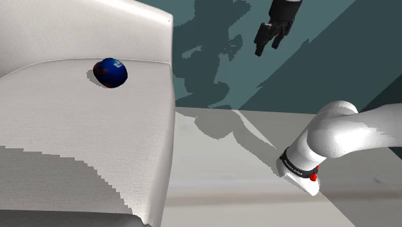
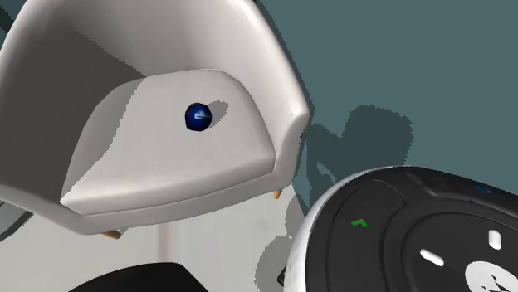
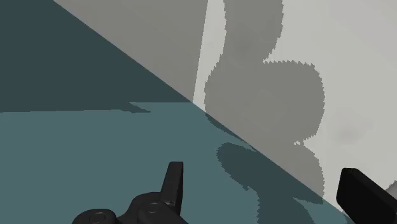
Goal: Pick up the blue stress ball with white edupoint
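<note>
**A:** Blue ball [image 1: 110, 71], with a pale mark on it in the second exterior view [image 2: 197, 115]: where does it lie?

**B:** On the seat of the white armchair [image 1: 84, 135], around the seat's middle and well clear of the backrest. It is apart from both side walls, and nothing touches it.

**A:** And the gripper [image 1: 265, 46]?

**B:** In the shoulder view it hangs in the air beyond the armchair's side edge, in front of the teal wall [image 1: 212, 39] and well apart from the ball. In the wrist view its two black fingers [image 3: 175, 181] stand wide apart with nothing between them. Past them lie teal and grey surfaces crossed by shadows.

**A:** Progress of the task?

**B:** Judged to be at the outset: no approach over the seat, no contact, no grasp, no lift. The whole of the work is left. The spread gripper has to cross the armchair's side edge to a point above the ball and come down with one finger on either side. It then has to close and rise. A round ball on a seat is likely to roll if nudged off-centre
</note>
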`<state>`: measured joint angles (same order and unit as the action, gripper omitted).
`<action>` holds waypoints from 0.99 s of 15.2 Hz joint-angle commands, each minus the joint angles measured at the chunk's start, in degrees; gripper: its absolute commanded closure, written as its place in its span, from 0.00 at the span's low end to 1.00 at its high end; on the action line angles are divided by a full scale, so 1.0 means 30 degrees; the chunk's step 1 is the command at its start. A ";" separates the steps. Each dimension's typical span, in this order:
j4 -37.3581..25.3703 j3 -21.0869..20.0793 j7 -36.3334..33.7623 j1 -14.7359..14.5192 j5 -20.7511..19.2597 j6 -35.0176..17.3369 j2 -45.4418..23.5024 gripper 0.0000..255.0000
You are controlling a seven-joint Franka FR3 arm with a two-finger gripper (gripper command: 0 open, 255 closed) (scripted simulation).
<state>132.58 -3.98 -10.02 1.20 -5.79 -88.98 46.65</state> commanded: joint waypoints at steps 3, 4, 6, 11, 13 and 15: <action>-0.0196 -0.0920 -0.1849 0.0104 0.0953 0.0500 -0.0263 0.00; -0.0337 -0.1375 -0.2778 0.0161 0.1439 0.0719 -0.0443 0.00; -0.0701 -0.2271 -0.4642 0.0292 0.2417 0.1094 -0.0899 0.00; -0.2052 -0.4416 -0.9338 0.0712 0.4778 0.1642 -0.2548 0.00; -0.2750 -0.5238 -1.1226 0.0921 0.5640 0.1705 -0.3394 0.00; -0.3531 -0.6061 -1.3106 0.1177 0.6439 0.1686 -0.4332 0.00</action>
<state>123.36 -20.80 -46.12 4.27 12.24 -83.70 35.53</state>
